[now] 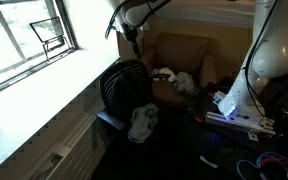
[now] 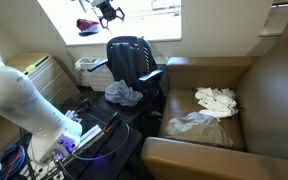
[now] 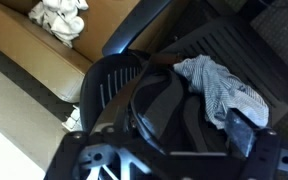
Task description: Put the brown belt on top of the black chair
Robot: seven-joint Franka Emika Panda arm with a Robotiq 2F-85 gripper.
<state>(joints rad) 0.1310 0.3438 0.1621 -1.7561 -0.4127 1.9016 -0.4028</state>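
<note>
The black chair (image 1: 122,88) stands by the window and also shows in an exterior view (image 2: 132,58). In the wrist view I look down on its backrest (image 3: 114,85). A thin brown belt (image 3: 134,82) runs across the top of the backrest there; I cannot make it out in either exterior view. My gripper (image 1: 132,32) hangs above the chair's backrest, clear of it, and shows against the window in an exterior view (image 2: 109,12). In the wrist view its fingers (image 3: 179,140) are spread apart with nothing between them.
A checked grey-white cloth (image 3: 219,88) lies on the chair seat (image 1: 142,123) (image 2: 124,93). A brown armchair (image 1: 184,55) holds white cloths (image 2: 216,98). The window sill (image 1: 44,85) runs beside the chair. The robot base (image 2: 29,105) and cables (image 1: 274,160) are nearby.
</note>
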